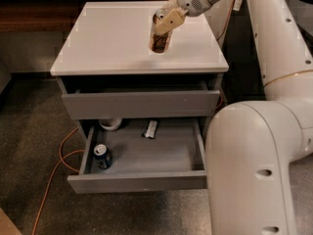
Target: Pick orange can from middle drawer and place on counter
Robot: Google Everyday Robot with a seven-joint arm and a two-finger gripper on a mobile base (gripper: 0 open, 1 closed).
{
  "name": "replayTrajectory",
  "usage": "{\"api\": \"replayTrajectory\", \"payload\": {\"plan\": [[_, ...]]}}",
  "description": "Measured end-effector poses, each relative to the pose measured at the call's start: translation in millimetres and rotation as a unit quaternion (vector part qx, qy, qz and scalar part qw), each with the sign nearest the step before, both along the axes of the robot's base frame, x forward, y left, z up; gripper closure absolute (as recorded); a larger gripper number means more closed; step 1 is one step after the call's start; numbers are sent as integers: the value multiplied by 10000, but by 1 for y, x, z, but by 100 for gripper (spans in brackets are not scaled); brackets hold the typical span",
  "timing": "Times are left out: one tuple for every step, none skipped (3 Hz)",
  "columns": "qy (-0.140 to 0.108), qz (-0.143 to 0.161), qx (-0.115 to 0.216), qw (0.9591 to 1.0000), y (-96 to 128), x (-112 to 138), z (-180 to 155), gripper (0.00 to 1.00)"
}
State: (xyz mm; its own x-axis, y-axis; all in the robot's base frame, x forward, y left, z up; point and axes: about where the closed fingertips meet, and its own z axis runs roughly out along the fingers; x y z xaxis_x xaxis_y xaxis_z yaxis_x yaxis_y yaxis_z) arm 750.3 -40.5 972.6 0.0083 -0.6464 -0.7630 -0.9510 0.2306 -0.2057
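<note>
Nothing readable, even on the orange can (159, 43) the tool (161, 29) grips over the counter (107, 38).

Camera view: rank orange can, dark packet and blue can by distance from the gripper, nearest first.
1. orange can: held in the gripper, over the counter.
2. dark packet: back of the open middle drawer.
3. blue can: drawer's front-left corner as seen.

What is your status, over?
Claw over white-grey slab counter, shut on brownish-orange drink can. Can upright; contact with counter unclear. No obstruction seen.
</note>
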Motion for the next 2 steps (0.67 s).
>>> {"api": "replayTrajectory", "payload": {"plan": [[202,-365,66,9991,8,17,-3,100],[497,-632,117,9967,14,29,-16,100]]}}
